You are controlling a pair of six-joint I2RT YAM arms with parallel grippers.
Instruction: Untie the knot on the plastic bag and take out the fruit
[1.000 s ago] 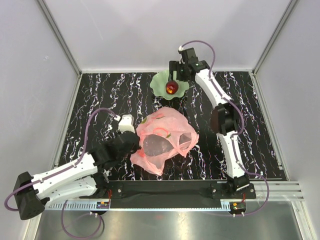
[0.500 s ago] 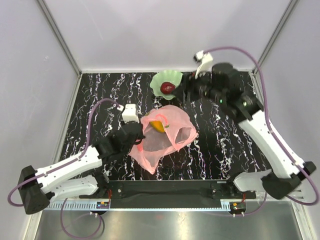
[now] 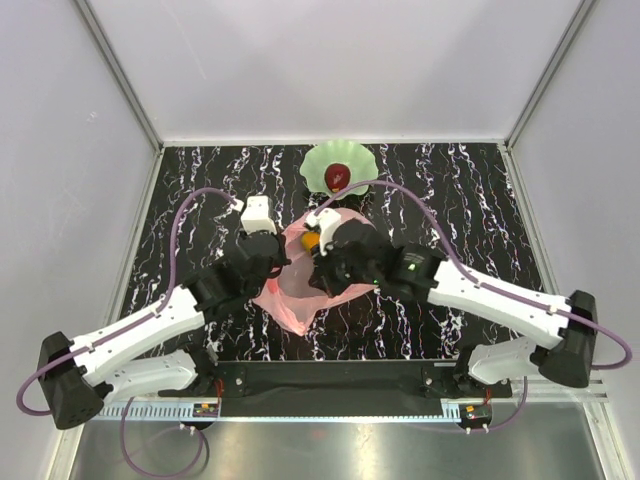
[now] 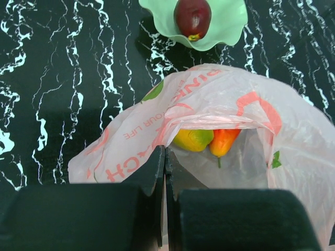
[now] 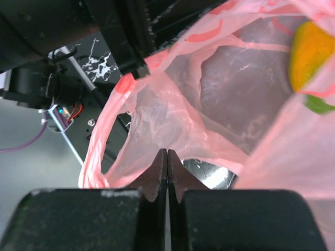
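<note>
My left gripper point(image 4: 165, 152) pinches the bag point(image 4: 220, 99) rim. My right gripper point(image 5: 167, 155) is clenched at the mouth. The fruit point(image 5: 313, 52) lies ahead, to its right.

The plastic bag point(image 4: 220, 99) is tinted translucent pink with coral lettering. The fruit point(image 4: 192, 15) is coloured dark red, orange and, seemingly, yellow-green. The table point(image 4: 63, 78) is veined black-and-white.

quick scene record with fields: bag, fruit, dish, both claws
bag: plastic bag, mouth open
in bag: yellow fruit and orange fruit, side by side
dish: green dish beyond the bag, holding a dark red fruit
left claw: shut on the bag's rim
right claw: shut, tips against the bag's film; grip unclear
</note>
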